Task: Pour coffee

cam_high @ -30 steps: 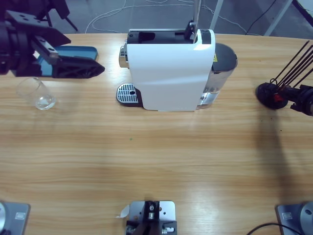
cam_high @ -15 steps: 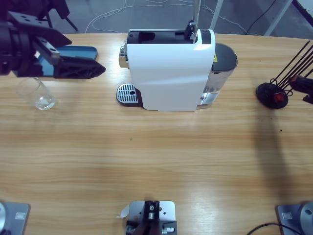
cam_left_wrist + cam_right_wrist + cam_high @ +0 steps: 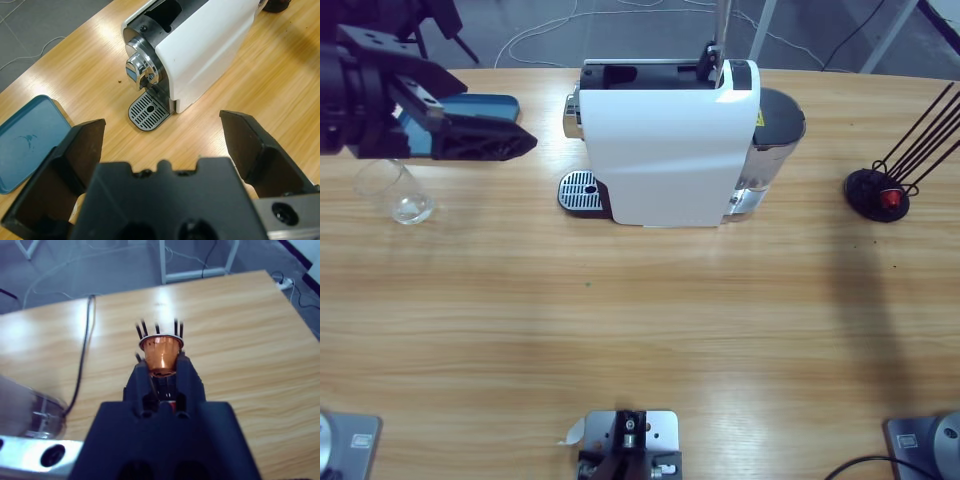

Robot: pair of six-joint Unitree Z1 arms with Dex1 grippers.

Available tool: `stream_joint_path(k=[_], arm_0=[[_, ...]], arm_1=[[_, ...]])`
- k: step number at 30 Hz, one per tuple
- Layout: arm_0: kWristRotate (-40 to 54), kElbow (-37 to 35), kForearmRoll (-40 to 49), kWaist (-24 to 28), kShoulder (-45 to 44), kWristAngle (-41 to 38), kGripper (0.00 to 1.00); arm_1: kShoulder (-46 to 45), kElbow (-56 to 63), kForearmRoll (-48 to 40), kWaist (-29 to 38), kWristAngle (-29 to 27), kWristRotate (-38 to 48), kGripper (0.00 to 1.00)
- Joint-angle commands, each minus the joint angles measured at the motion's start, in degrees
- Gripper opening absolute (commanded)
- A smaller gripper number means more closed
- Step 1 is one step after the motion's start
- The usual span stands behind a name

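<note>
right claw (image 3: 162, 371): outside high view | capsule (image 3: 161, 354): base hidden between jaws

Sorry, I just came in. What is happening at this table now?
The right end effector is shut on a copper capsule, away from the capsule rack. The left end effector is open above the table near the glass and the blue tray. The coffee machine stands in the middle, nothing under its spout.

Long wooden table (image 3: 620, 330), grey floor (image 3: 540, 30) beyond, loose white cables (image 3: 555, 20), metal frame legs (image 3: 195, 260)
</note>
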Motion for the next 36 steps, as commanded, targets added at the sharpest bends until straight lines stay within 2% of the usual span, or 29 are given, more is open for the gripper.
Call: stream_joint_path(k=[1, 9, 16, 20, 23, 31, 36], arm_0=[[-0.59, 1.21, 0.25, -0.91, 1.65, 0.91, 1.0], [-0.34, 2.07, 0.34, -0.91, -1.37, 1.59, 1.0], [-0.48, 4.51, 0.6, -0.89, -5.59, 2.51, 1.0], [-0.59, 5.95, 0.6, -0.91, -6.92, 2.67, 1.0], [-0.59, 7.01, 0.6, -0.84, -8.24, 2.75, 1.0], [-1.77, 9.47, 0.5, -0.38, -9.09, 2.75, 1.0], [-2.17, 10.08, 0.43, 0.49, -9.09, 2.75, 1.0]], arm_1=[[-7.09, -5.29, 8.54, 5.69, 0.07, -2.48, 0.0], [-6.23, -12.46, 18.59, 21.6, 13.71, -13.67, 0.0], [7.0, -34.05, 30.02, 32.27, 20.67, -23.32, 0.0], [16.87, -45.55, 37.75, 39.34, 20.65, -31.27, 0.0], [23.79, -53.39, 42.27, 41.57, 20.64, -35.54, 0.0], [36.06, -66.22, 42.96, 42.89, 17.45, -37.44, 0.0], [41.07, -68.08, 43.36, 44.37, 14.52, -37.74, 0.0]])
